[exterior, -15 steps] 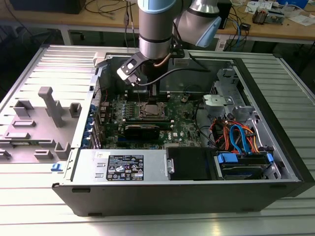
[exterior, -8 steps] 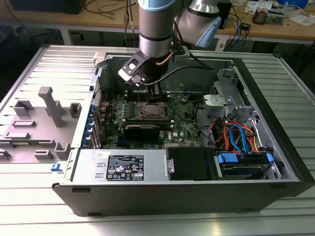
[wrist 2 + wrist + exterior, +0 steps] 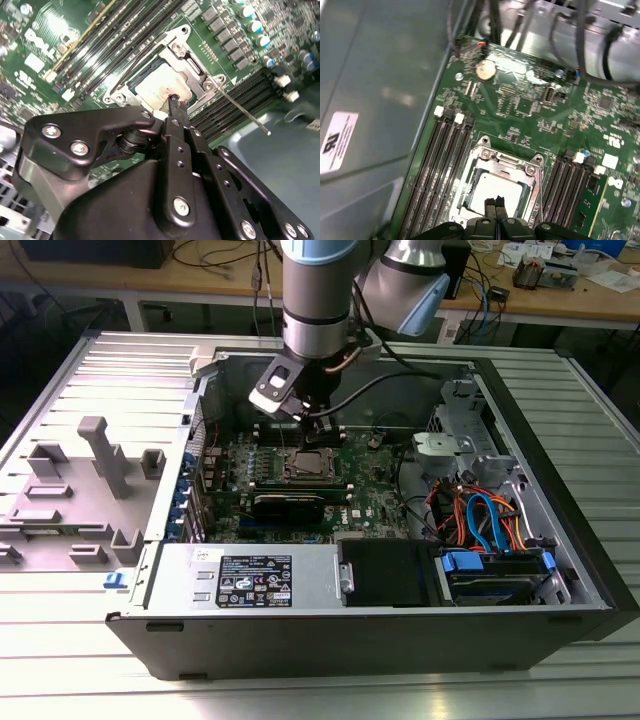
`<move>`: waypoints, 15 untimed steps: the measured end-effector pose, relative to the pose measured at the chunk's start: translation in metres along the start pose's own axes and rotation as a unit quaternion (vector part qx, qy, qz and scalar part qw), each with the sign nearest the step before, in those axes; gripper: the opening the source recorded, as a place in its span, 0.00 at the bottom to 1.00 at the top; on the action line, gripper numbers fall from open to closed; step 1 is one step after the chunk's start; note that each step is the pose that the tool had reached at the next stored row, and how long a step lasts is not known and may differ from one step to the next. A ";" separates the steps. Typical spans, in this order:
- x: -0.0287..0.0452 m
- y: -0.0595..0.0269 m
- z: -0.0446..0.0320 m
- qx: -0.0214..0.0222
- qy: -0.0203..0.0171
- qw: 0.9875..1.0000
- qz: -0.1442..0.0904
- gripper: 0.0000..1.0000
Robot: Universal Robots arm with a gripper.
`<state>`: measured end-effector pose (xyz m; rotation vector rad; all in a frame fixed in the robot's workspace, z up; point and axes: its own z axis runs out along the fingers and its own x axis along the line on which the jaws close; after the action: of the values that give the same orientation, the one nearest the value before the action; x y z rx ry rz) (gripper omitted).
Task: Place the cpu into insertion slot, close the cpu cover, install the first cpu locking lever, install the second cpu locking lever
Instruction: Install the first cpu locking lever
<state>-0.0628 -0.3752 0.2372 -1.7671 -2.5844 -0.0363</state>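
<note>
The cpu (image 3: 496, 191) sits in the insertion slot (image 3: 468, 182) in the middle of the green board (image 3: 545, 125). The cpu cover (image 3: 496, 161) lies flat around it like a silver frame. A thin metal lever (image 3: 245, 112) sticks out from one corner of the cover, across the long black slots (image 3: 235, 102). The end effector (image 3: 494, 204) hangs just over the cpu's edge, with its two black fingertips pressed together and nothing held between them. The board lies inside an open computer case (image 3: 400, 640) on the desk (image 3: 300, 695).

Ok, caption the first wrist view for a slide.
Shut black gripper over the silver-grey square cpu, seated on the green circuit board with the thin silver metal cpu cover flat around it.
</note>
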 end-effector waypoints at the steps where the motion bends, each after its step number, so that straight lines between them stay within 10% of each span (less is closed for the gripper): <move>1: 0.0000 0.0000 0.0006 0.000 0.000 1.000 -0.015 0.11; 15: 0.0003 0.0002 -0.0099 0.003 0.002 0.989 -0.145 0.11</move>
<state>-0.0628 -0.3751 0.2471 -1.3709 -2.8111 -0.0335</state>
